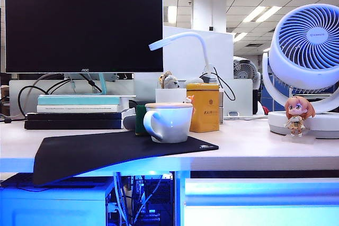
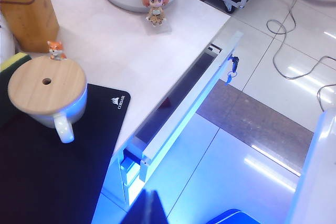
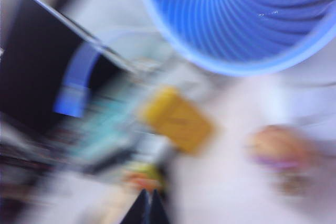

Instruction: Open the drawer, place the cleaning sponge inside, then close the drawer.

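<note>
The drawer [image 2: 181, 114] hangs under the desk's front edge, its pale front glowing blue-white, with a dark gap between front and desktop. In the exterior view the drawer [image 1: 262, 202] fills the lower right. The cleaning sponge [image 1: 140, 120], dark green, stands behind the white mug [image 1: 168, 123]; only a green-yellow edge of the sponge [image 2: 14, 60] shows in the left wrist view. My left gripper [image 2: 148, 209] is shut and empty, out over the floor in front of the desk. My right gripper [image 3: 148, 207] is shut with nothing in it, in a heavily blurred view facing the fan [image 3: 247, 14]. Neither gripper shows in the exterior view.
On the desk are a black mouse pad [image 1: 111, 152], a yellow tin [image 1: 204, 108], an anime figurine [image 1: 297, 115], a large white fan [image 1: 307, 46], a monitor [image 1: 83, 25] and stacked books [image 1: 79, 110]. A key [image 2: 232, 67] hangs at the drawer's far end. A computer case [image 1: 53, 202] sits below left.
</note>
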You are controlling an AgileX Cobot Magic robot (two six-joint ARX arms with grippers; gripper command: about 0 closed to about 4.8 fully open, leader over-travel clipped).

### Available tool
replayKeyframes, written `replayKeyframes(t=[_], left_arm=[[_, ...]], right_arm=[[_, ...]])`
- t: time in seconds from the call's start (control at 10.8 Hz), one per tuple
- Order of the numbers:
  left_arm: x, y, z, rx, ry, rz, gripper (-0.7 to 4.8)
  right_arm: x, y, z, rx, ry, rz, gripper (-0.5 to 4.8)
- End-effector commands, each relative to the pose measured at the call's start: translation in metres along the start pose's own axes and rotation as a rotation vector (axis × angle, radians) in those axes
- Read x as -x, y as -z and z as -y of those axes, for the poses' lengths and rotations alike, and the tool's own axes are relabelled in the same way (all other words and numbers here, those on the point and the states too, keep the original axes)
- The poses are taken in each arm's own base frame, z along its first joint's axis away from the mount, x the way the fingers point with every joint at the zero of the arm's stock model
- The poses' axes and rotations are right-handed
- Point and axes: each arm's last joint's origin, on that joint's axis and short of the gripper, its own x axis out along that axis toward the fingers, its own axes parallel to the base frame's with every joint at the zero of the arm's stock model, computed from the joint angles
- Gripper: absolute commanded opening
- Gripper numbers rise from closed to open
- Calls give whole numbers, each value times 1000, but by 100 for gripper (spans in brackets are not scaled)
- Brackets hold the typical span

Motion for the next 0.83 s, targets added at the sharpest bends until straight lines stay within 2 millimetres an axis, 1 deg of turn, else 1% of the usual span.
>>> replayKeyframes(t=[0.09,0.19,0.28,0.37,0.46,0.65,0.74,0.83], left_arm=[[2,-2,1,-33,3,17,-5],[2,-3,1,-33,3,17,-5],[2,-3,1,-40,2,18,-5],[2,-3,1,-40,2,19,-6],[2,-3,1,-40,2,19,-6],[2,-3,1,-41,2,21,-5],[2,-3,1,-41,2,21,-5],[2,-3,1,-41,2,21,-6]], right_arm=[[-14,8,-32,279,280,-307,-5],[-16,14,-34,274,288,-348,-5],[-19,28,-33,252,342,-432,-5],[-25,41,-33,248,359,-518,-5],[-28,46,-32,260,350,-547,-5],[-47,68,-30,285,360,-643,-5],[-58,84,-21,309,406,-714,-5],[-67,98,-6,290,440,-777,-5]])
